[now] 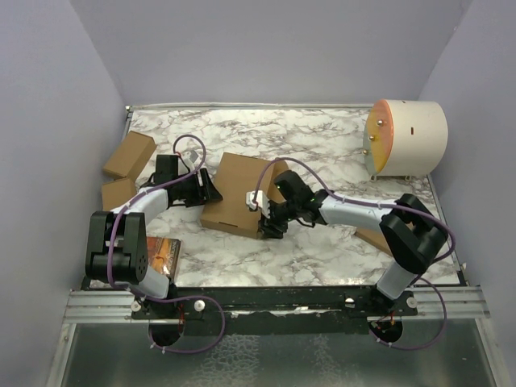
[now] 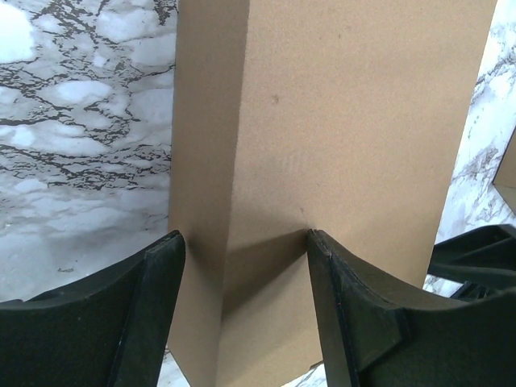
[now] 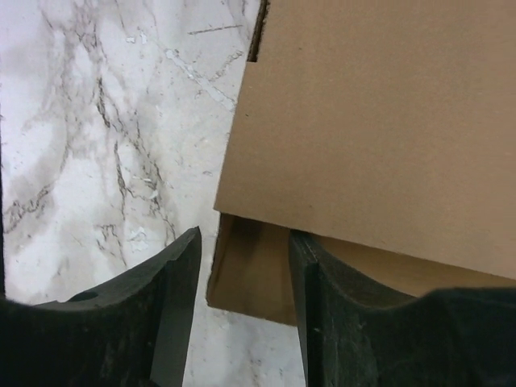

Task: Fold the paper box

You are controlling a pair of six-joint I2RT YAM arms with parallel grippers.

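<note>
The paper box, a plain brown cardboard mailer, lies in the middle of the table with its lid down. My left gripper is at its left edge. In the left wrist view the gripper is open and straddles a folded edge of the box. My right gripper is at the box's near right corner. In the right wrist view it is open, with the box's side wall between the fingers, under the overhanging lid.
Two smaller brown boxes lie at the left. A cream cylinder with an orange end stands at the back right. An orange and dark packet lies by the left base. A brown piece shows under the right arm.
</note>
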